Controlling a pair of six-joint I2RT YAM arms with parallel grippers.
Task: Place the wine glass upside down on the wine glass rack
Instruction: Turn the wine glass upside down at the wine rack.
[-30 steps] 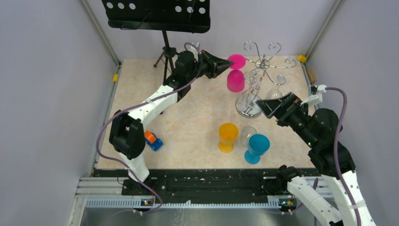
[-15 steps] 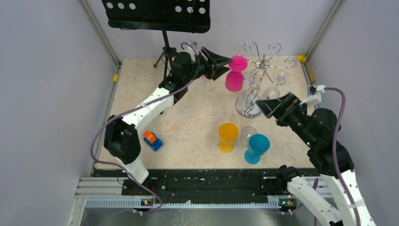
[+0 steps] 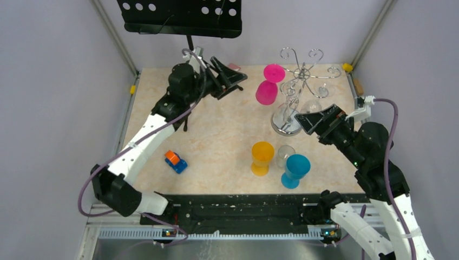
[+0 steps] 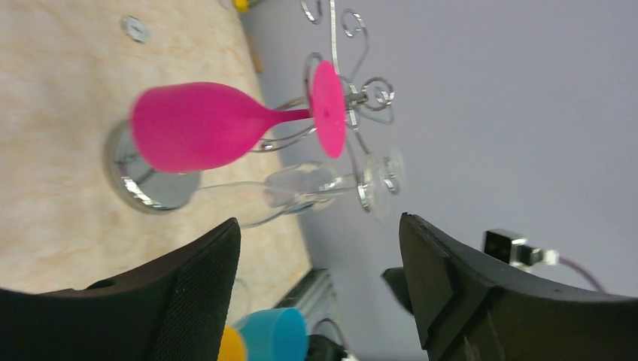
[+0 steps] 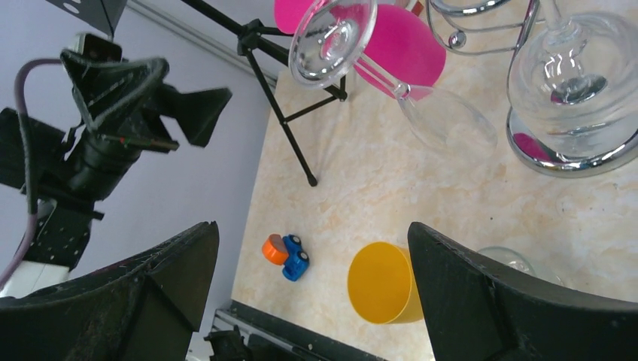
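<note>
Okay, how I'd have run this step, nearest hazards first. The yellow cup [image 3: 262,157] and blue glass [image 3: 296,169] stood at the near side of the worktop [image 3: 227,135], well apart from the action, so no concern there.

The pink wine glass [image 3: 267,92] hung bowl-down on the wine glass rack [image 3: 303,70], with its foot caught in a hook arm on the rack's left side. It was touching neither end effector. I judged the task essentially done, and the step in hand was getting the left arm clear. My plan:
- Back off sideways, along the line away from the bowl.
- Keep the fingers spread and make no vertical move near the foot. A nudge could swing the glass into the clear glasses [image 3: 314,105] hanging beside it.
- Watch the music stand [image 3: 181,16] at the far edge, since its tripod sat just behind the left wrist.

Pose:
- The right arm was bent up from its base. The right end effector [image 3: 313,116] was spread wide and empty, parked just beside the rack's base.
- The left arm was stretched long toward the far side. The left end effector [image 3: 238,84] was spread and empty, level with the pink glass but clearly apart from it.
</note>
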